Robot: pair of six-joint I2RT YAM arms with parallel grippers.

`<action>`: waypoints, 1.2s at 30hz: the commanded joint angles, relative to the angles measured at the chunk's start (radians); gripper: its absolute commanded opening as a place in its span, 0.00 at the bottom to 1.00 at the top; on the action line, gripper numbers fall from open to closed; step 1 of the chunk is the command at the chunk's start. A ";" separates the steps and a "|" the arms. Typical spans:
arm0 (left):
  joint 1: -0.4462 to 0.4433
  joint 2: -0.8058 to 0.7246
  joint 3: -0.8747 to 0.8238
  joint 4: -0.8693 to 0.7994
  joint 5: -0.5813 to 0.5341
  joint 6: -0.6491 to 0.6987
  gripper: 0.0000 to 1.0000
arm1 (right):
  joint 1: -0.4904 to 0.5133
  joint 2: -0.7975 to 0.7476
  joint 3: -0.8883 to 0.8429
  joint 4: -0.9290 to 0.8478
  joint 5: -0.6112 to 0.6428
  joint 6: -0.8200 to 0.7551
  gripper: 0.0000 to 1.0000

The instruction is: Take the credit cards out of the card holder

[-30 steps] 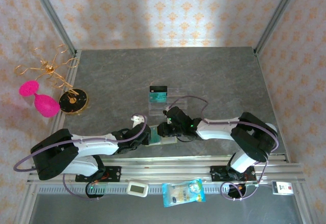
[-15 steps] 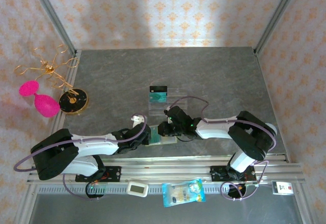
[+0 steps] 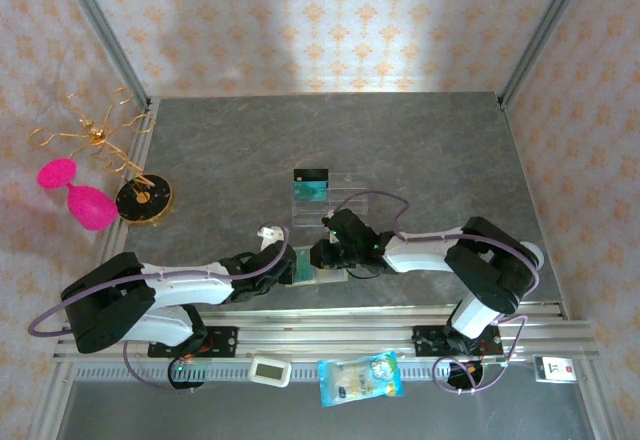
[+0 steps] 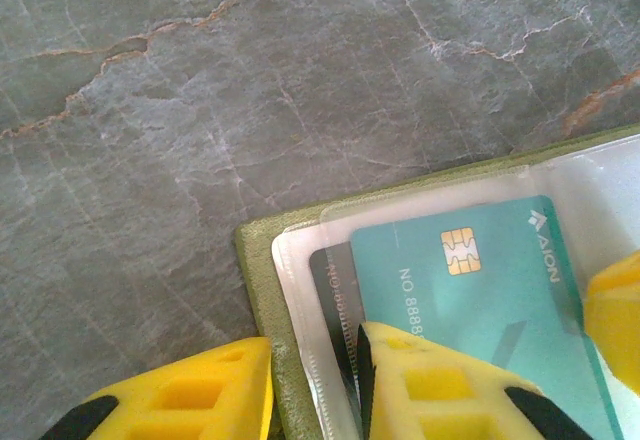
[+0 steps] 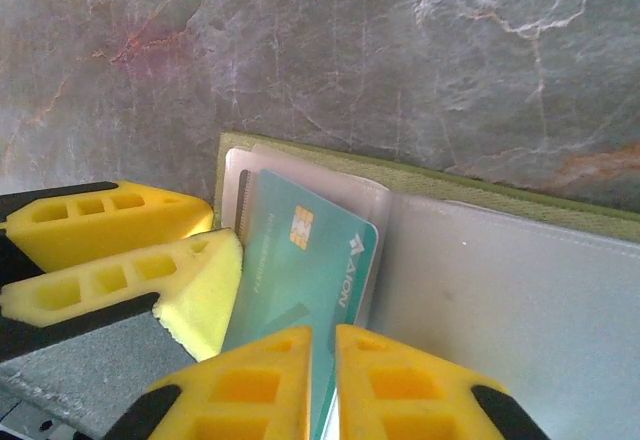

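- Two yellow fingertips of the right gripper (image 5: 320,345) stand almost together, over the near edge of a teal credit card (image 5: 300,250), not yet pinching it.
- That card lies chip and printed number up, partly inside a clear pocket of the card holder (image 5: 480,188). The holder lies opened flat on the grey stone-patterned table (image 5: 400,60).
- Just beside it, the left gripper (image 4: 315,350) is closed narrow on an edge of the card holder. One finger lies on the teal card and its pocket, the other outside the olive border, with the edge between them.
- A darker card (image 4: 328,270) lies under the teal one in the same pocket, with only a strip of it showing.
- Farther out on the table stands a clear plastic tray (image 3: 338,198). What look like two more credit cards (image 3: 311,190) rest at its left end, one with a dark strip.
- Seen from above, the holder and both grippers sit near the table's front edge, between the two arm bases.
- At the far left are a gold wire stand (image 3: 90,135), two pink shapes (image 3: 88,205) and a black-and-gold disc (image 3: 143,198).
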 commanded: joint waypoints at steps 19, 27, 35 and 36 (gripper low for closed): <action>-0.007 0.068 -0.007 0.078 0.094 -0.003 0.27 | -0.034 -0.012 -0.049 0.082 -0.045 0.040 0.18; -0.012 0.084 0.001 0.094 0.115 0.010 0.27 | -0.034 0.007 -0.049 0.096 -0.055 0.042 0.14; -0.019 0.091 0.007 0.103 0.129 0.022 0.27 | -0.034 0.016 -0.045 0.113 -0.065 0.047 0.13; -0.019 0.093 0.007 0.101 0.129 0.021 0.27 | -0.034 0.018 -0.045 0.113 -0.066 0.047 0.11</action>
